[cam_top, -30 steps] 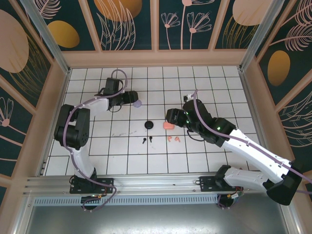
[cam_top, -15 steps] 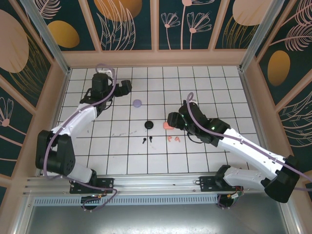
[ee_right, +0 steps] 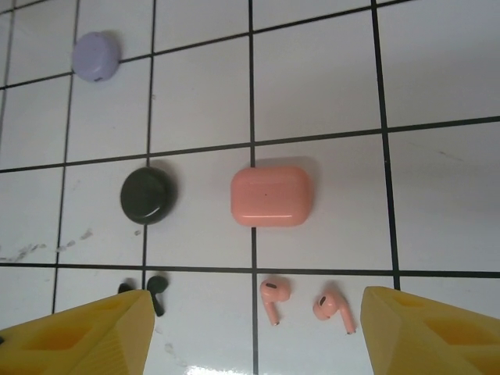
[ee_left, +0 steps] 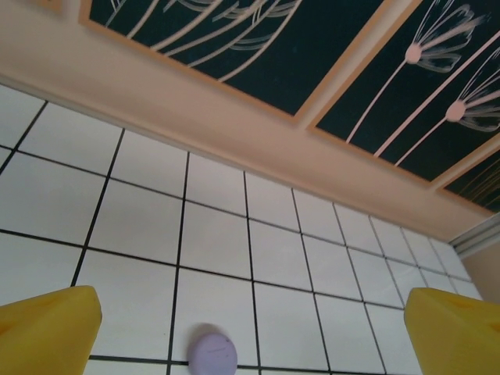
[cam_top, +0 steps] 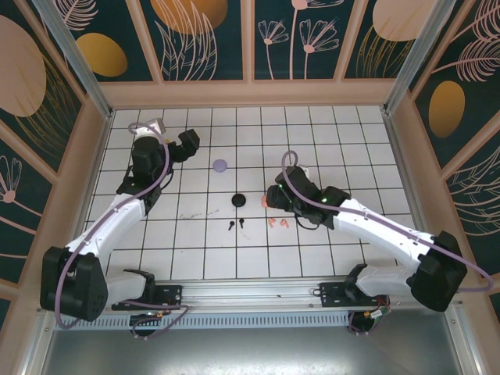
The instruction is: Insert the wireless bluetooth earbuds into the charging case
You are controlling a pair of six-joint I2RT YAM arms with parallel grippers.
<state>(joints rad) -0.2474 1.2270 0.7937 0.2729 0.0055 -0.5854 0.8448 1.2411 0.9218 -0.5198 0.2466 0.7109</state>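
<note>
Earbuds lie loose on the white tiled table (ee_right: 328,94). Two pink earbuds (ee_right: 273,298) sit side by side at the lower centre of the right wrist view, and two black earbuds (ee_right: 157,290) sit at the lower left, beside a yellow finger. Just above the pink pair rests the pink case (ee_right: 272,195), lid shut, in the middle of the frame. Left of it is the round black case (ee_right: 148,194), also shut. The lilac case (ee_right: 96,56) sits alone in the upper left corner.

Right gripper (ee_right: 254,336) hangs over the pink set, its yellow fingers apart at the two bottom corners with nothing between them. Over the last second it has come down in the overhead view until it covers most of the pink case, and its fingers have spread a little.

Left gripper (cam_top: 191,139) was at the lilac case a second ago. It has since let go and pulled back to the upper left of the overhead view, fingers wide apart and empty. Its own camera shows the lilac case at the bottom edge, apart from both fingers.

Judging by this, the lilac case is done with for now and the work is moving to the pink pair. The pink case would need opening first, and the black pair waits untouched
</note>
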